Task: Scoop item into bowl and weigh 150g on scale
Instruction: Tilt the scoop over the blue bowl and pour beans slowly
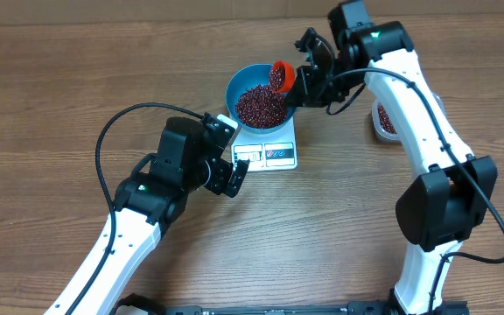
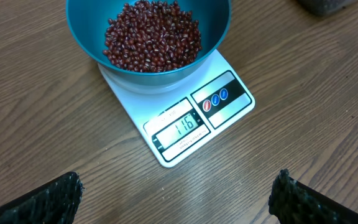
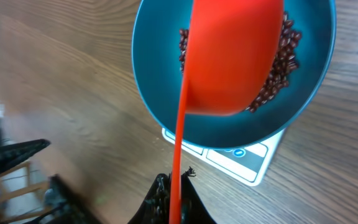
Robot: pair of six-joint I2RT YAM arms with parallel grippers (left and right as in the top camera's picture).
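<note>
Small dark red-maroon beans (image 2: 153, 34): heaped loose in the bowl, a few more showing inside the scoop.
Round deep bright-blue bowl (image 2: 86, 31): upright on the scale, covering its far half.
Small flat white rectangular scale (image 2: 132, 99): flat on the wooden desk (image 2: 30, 112), display facing the left arm, reading 116 right now.
Orange plastic scoop (image 1: 281, 74): up over the bowl's right rim, tipped, mouth toward the heap.
Right jaws: together, clamped on the scoop's thin orange handle (image 3: 179, 143).
Left jaws: wide apart, empty, hovering near the scale's display edge, dark fingertips (image 2: 48, 199) low in the wrist view.
Clear plastic tub (image 1: 381, 121): off to the right, beans inside, partly hidden behind the right arm.
</note>
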